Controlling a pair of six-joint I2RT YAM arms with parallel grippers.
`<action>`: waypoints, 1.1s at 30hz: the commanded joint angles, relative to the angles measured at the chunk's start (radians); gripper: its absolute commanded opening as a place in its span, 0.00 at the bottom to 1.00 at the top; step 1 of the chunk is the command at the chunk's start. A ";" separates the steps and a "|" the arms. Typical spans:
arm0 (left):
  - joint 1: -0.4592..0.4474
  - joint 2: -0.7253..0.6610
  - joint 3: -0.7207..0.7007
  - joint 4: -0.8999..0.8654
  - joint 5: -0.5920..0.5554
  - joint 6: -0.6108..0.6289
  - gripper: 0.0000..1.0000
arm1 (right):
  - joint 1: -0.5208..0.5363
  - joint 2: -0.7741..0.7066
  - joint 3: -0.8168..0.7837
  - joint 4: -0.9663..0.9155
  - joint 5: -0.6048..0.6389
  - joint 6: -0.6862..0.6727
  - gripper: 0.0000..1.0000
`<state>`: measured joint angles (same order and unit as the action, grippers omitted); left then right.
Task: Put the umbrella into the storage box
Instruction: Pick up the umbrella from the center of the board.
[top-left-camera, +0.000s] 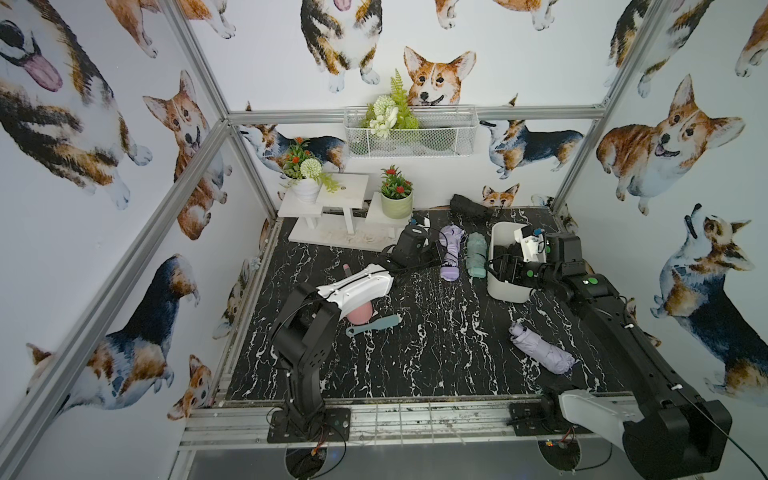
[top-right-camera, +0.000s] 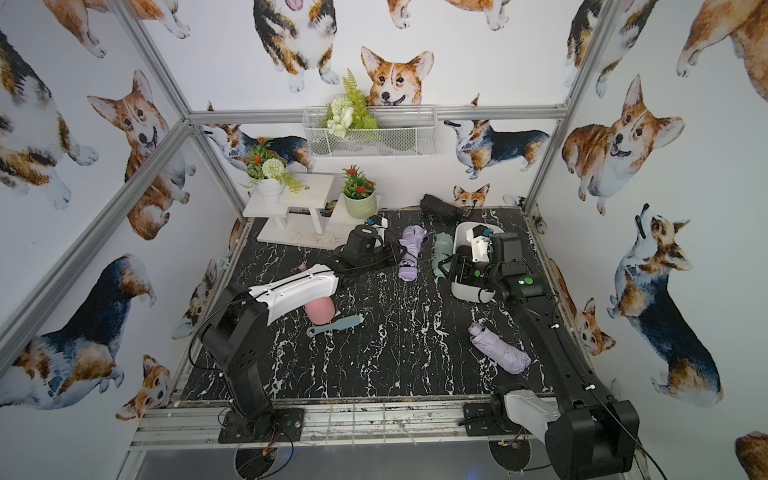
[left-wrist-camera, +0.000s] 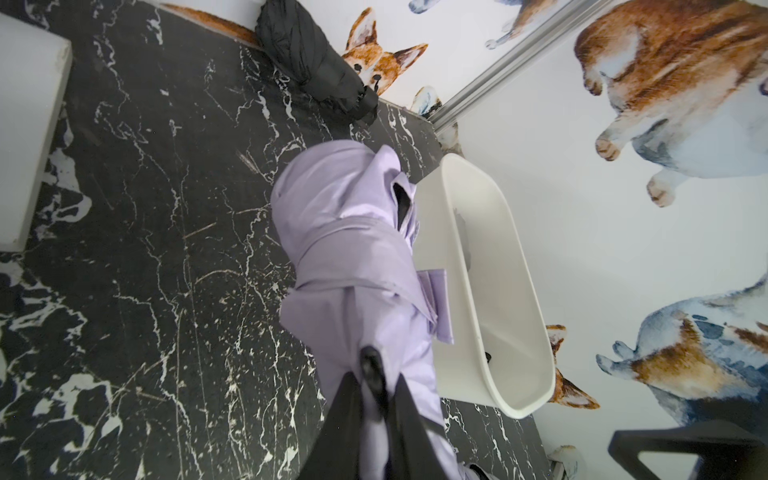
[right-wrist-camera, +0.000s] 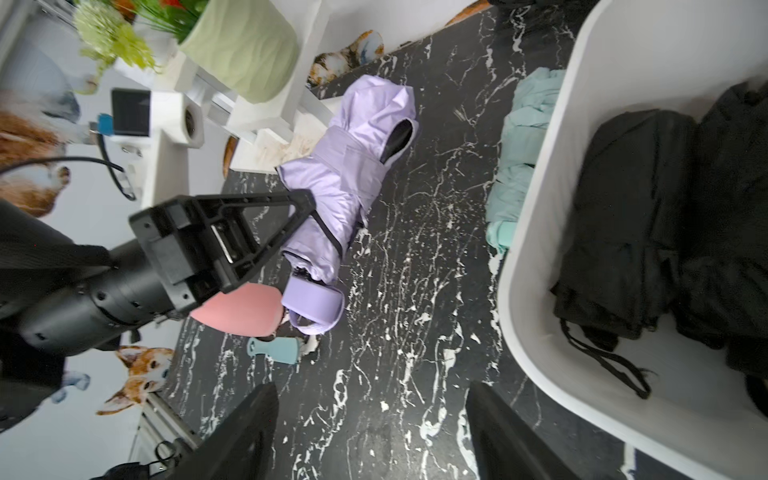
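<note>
On the black marbled table (top-left-camera: 415, 353), the white storage box (top-left-camera: 509, 291) is seen holding a black umbrella (right-wrist-camera: 631, 216), and a mint umbrella (top-left-camera: 475, 253) is laid just beside its long wall. The lilac umbrella (top-left-camera: 451, 253) is found outside the box, beyond the mint one, clenched by the fingers (left-wrist-camera: 345, 415) of the left gripper (left-wrist-camera: 374, 390), while the fingers (right-wrist-camera: 249, 436) of the right gripper (right-wrist-camera: 372, 390) are spread empty over that wall.
</note>
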<state>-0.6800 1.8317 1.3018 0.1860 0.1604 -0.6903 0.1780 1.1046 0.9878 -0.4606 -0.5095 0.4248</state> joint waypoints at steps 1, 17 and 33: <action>0.002 -0.025 -0.024 0.194 0.051 0.056 0.00 | 0.005 0.007 -0.010 0.127 -0.085 0.138 0.72; -0.012 -0.066 -0.081 0.367 0.160 0.021 0.00 | 0.034 0.172 -0.031 0.474 -0.126 0.472 0.69; -0.045 -0.053 -0.104 0.482 0.278 -0.018 0.00 | 0.052 0.210 -0.037 0.649 -0.126 0.583 0.45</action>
<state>-0.7132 1.7782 1.1988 0.5613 0.3653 -0.7002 0.2214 1.3136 0.9493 0.0986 -0.6140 0.9928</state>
